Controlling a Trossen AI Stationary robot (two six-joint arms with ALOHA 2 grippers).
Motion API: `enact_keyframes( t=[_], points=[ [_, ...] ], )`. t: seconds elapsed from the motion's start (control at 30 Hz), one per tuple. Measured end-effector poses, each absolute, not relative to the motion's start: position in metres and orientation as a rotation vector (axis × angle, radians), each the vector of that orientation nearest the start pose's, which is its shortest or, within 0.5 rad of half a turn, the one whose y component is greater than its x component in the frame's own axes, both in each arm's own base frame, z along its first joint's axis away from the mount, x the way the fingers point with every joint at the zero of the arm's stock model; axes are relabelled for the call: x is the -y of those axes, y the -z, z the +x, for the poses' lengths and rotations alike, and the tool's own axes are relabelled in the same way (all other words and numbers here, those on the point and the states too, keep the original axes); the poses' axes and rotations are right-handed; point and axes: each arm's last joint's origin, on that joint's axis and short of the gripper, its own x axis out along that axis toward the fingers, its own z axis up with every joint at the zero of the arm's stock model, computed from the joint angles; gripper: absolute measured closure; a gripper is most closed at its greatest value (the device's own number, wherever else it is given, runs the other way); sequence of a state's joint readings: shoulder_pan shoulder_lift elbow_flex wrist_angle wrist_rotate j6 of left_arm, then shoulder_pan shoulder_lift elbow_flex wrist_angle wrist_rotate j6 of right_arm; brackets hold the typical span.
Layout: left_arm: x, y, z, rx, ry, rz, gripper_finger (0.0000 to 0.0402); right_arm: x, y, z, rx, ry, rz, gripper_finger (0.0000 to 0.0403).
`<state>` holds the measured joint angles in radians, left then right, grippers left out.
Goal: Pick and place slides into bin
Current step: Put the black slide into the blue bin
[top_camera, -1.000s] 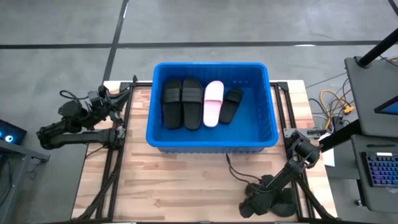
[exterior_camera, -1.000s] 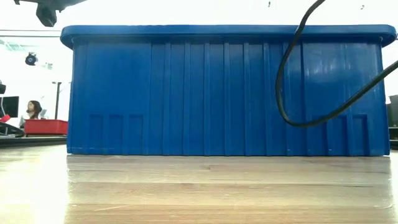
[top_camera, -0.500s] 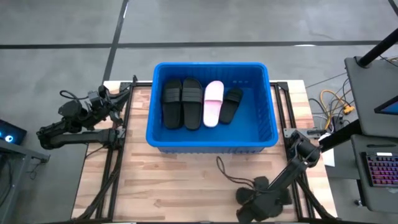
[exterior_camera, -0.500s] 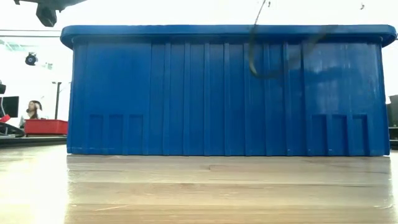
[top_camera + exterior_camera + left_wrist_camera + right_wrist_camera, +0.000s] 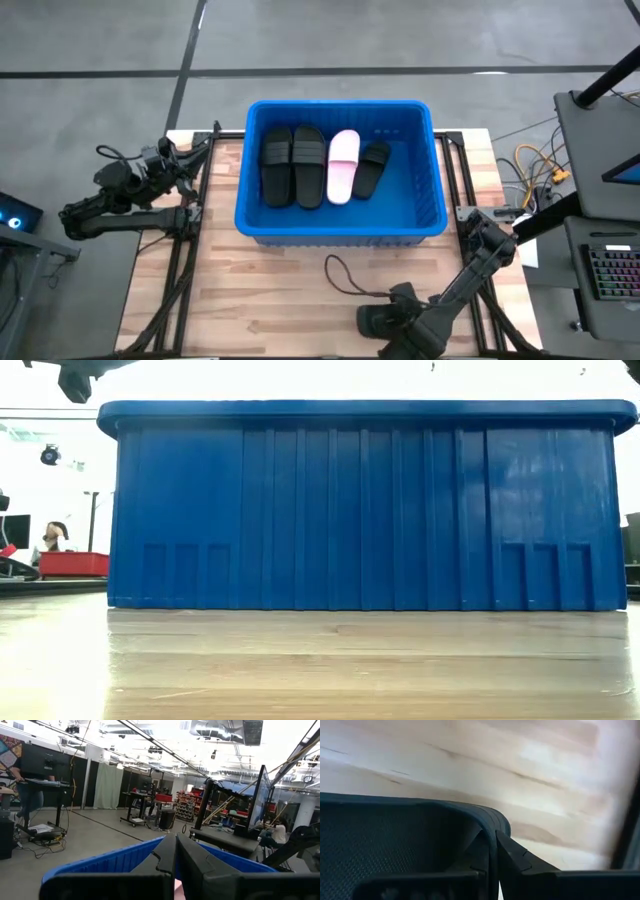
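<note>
A pale wooden table (image 5: 250,290) is seen on a grey concrete floor (image 5: 100,50). A keyboard (image 5: 612,272) is set at the right edge, with yellow cables (image 5: 535,165) beside the table. A seated person (image 5: 50,540) is visible behind a red tray (image 5: 75,564).

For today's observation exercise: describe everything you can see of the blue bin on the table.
The bin is a large bright blue rectangular plastic crate with a rim and ribbed walls. It stands upright on the wooden table, toward its far side. Inside lie three black slides and one pale pink slide, side by side.
</note>
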<state>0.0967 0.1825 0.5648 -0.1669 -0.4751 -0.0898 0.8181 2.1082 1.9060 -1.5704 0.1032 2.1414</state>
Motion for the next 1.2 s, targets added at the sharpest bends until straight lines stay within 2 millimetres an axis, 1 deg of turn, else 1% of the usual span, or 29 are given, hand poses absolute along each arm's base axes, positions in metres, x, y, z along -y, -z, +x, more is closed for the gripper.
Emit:
enact_keyframes(
  t=[0.17, 0.43, 0.6, 0.8, 0.97, 1.2],
  points=[
    [-0.019, -0.318, 0.055, 0.24, -0.56, -0.129, 0.0402, -0.281, -0.26, 0.275, -1.048, 1.064, 0.782, 0.0391],
    [-0.019, -0.318, 0.055, 0.24, -0.56, -0.13, 0.0402, -0.279, -0.283, 0.283, -0.778, 0.964, 0.765, 0.0391],
    [-0.019, -0.318, 0.055, 0.241, -0.559, -0.13, 0.0402, -0.279, -0.303, 0.288, -0.641, 0.879, 0.728, 0.0391],
    [-0.019, -0.318, 0.055, 0.241, -0.56, -0.132, 0.0402, -0.277, -0.331, 0.291, -0.459, 0.78, 0.612, 0.0391],
    [-0.019, -0.318, 0.055, 0.241, -0.559, -0.132, 0.0402, -0.273, -0.353, 0.291, -0.307, 0.733, 0.496, 0.0391],
    [-0.019, -0.318, 0.055, 0.241, -0.559, -0.131, 0.0402, -0.259, -0.389, 0.282, -0.166, 0.705, 0.366, 0.0391]
  ],
)
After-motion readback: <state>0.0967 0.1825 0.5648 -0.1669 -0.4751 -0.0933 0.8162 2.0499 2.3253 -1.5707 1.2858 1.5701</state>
